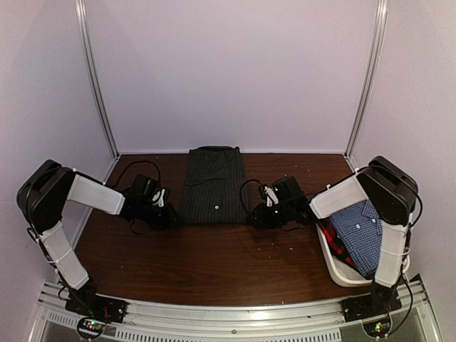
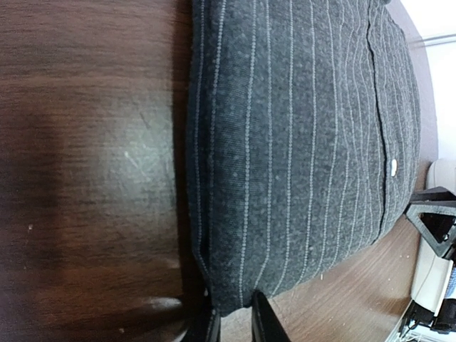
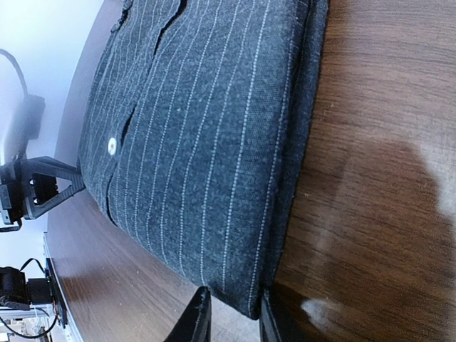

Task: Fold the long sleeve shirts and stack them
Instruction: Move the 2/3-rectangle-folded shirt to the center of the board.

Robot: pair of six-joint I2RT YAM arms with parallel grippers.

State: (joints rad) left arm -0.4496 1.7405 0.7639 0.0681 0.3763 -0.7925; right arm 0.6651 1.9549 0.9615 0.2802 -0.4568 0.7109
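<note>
Folded black pinstriped shirt [image 1: 212,185] at worktop [image 1: 214,263] centre; left hand [image 2: 234,320] and right hand [image 3: 231,317] each grasping a six-o'clock corner.

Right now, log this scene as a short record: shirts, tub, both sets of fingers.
pinstriped shirt: black, folded into a narrow rectangle, collar at the far end, flat on the table
checked shirt: blue-white, lying in the white tub at the right edge
red cloth: partly visible under the checked shirt
left fingers: closing on the pinstriped shirt's near left corner
right fingers: closing on its near right corner
</note>
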